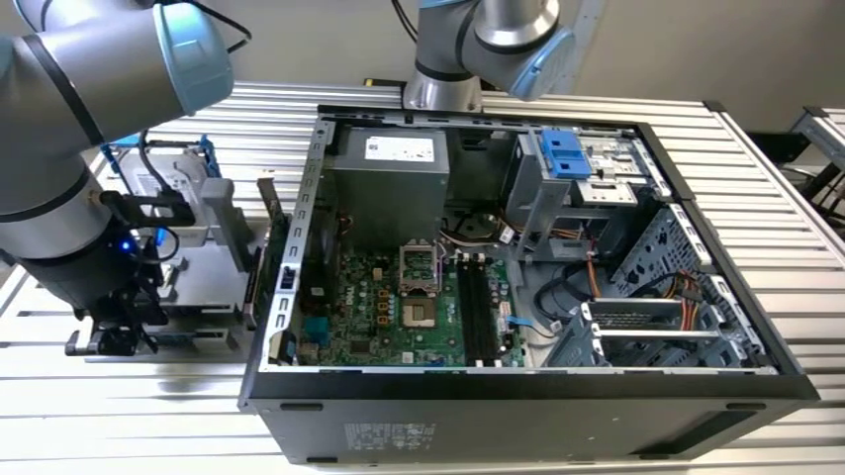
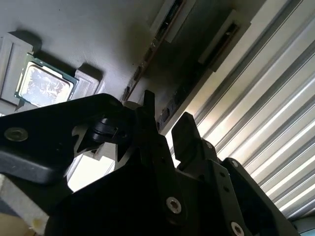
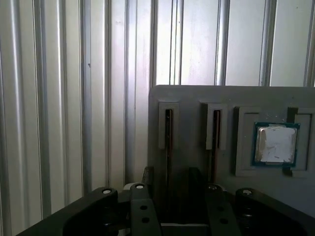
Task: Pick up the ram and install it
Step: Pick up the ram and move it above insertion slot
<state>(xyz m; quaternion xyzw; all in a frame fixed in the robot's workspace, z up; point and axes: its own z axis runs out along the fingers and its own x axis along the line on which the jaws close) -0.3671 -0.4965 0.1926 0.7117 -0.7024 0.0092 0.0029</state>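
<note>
Exterior view: a slatted table (image 1: pixel 779 178) carries an open PC case (image 1: pixel 528 381), its white label (image 1: pixel 400 148) too small to read. First wrist view: on a gray holder (image 3: pixel 197 96), the ram (image 3: pixel 169 128) stands in the edge-side slot, with the gripper (image 3: pixel 171 173) spread astride it.

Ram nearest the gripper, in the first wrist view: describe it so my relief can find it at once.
Find the grey holder block on the slatted metal table, with a square processor seated in it. Two narrow slots each hold a thin stick on edge. The ram is the stick in the slot farther from the processor, in line with the open gripper.
</note>
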